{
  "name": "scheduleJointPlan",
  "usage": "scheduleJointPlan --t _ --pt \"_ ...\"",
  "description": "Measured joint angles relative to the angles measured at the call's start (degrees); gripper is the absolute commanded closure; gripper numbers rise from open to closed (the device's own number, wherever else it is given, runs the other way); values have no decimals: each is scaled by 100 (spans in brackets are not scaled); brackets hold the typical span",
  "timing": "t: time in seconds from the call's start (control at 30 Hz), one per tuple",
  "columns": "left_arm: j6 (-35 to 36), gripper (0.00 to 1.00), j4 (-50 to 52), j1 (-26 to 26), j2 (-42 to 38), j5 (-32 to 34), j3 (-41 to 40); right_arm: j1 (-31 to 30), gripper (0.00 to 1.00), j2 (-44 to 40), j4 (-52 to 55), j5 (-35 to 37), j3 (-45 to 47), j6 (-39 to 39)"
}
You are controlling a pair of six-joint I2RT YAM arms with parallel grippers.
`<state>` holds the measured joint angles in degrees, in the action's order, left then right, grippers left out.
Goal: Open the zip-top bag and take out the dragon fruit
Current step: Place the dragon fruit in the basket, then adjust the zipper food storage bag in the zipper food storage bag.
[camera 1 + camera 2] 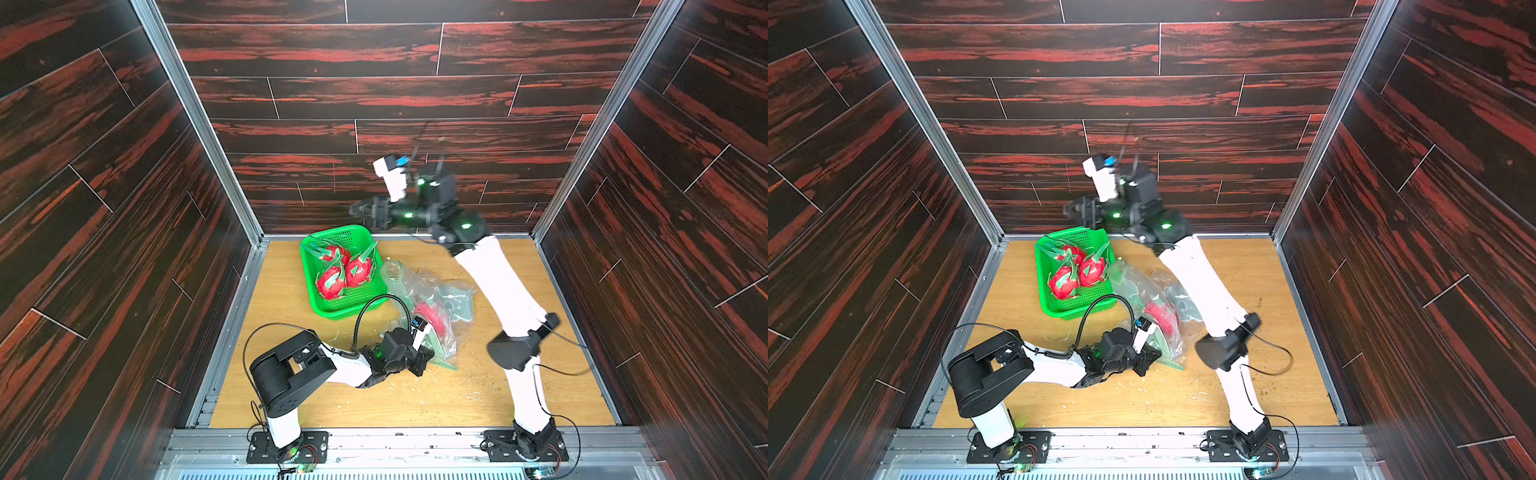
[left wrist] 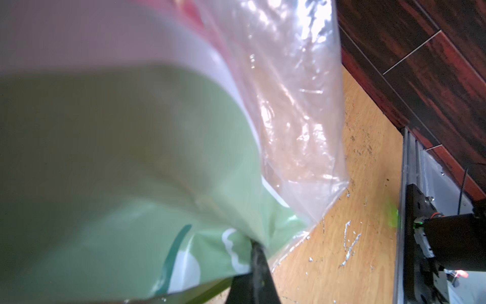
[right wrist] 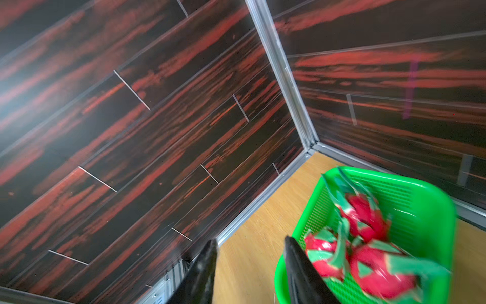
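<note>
Pinching green-printed corner of clear crinkled plastic zip-top bag (image 1: 401,276): left gripper (image 1: 427,356), clamped tight. No dragon fruit inside bag; three red-pink, green-scaled dragon fruits (image 1: 332,282) crowd green perforated plastic basket (image 1: 328,311) just beside. Above basket, right gripper (image 3: 249,240) empty, jaws apart

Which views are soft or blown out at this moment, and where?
Both top views: sharp overall, only the right gripper is motion-smeared near the basket. Left wrist view: the zip-top bag sits close to the lens, out of focus, with glare on its clear film. Right wrist view: the dragon fruit and basket streak with motion blur.
</note>
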<state>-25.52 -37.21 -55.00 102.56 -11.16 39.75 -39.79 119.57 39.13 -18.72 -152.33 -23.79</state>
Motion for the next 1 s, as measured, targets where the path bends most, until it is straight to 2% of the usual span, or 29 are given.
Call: scheduleJointPlan --t 0.1,0.17,0.4,0.67,1.0 --pt "101 92 94 -11 74 2 90 190 55 -490 507 129 264 -94" --pt "192 79 205 -22 94 22 151 313 55 -745 901 271 437 -125" --pt "385 72 590 -46 33 166 175 481 55 -979 2243 890 890 -120" --pt "522 71 802 -46 -170 243 205 614 55 -772 2730 765 1923 -127" --pt "573 71 887 -57 -170 273 205 640 53 -70 2697 184 1742 -271"
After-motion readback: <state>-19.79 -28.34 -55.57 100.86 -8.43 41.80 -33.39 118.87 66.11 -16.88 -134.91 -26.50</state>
